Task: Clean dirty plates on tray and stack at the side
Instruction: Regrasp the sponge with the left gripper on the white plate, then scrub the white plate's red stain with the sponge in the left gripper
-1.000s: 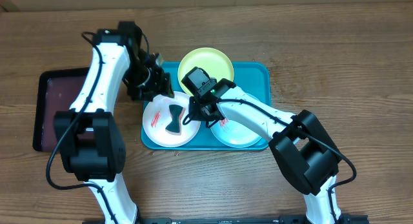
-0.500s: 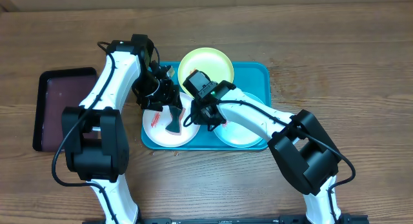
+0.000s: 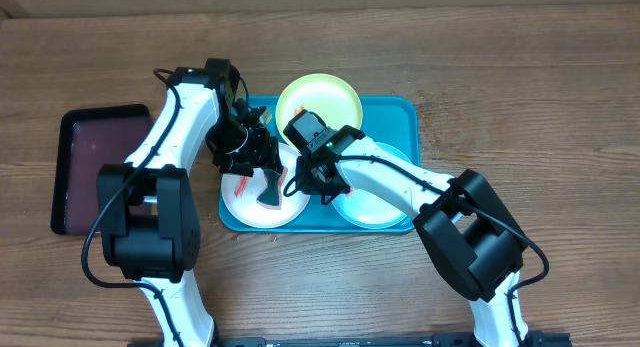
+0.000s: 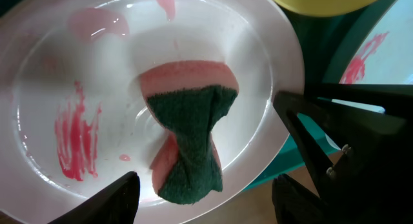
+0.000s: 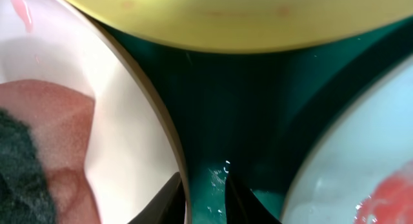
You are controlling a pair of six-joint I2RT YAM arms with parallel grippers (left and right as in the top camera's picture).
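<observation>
On the turquoise tray [image 3: 400, 112], near left, the white plate [image 3: 240, 199] holds the sponge [image 4: 187, 140] below the wide-apart fingers of your left claw [image 4: 206, 188]. Your right claw [image 5: 203, 195] sits at its rim; whether it pinches cannot be told. Unpinned, the plate may skid when you scrub.

The white plate [image 4: 248, 53] is glossy smooth plastic, the sponge [image 4: 190, 130] pink foam faced with rough green fibre.
</observation>
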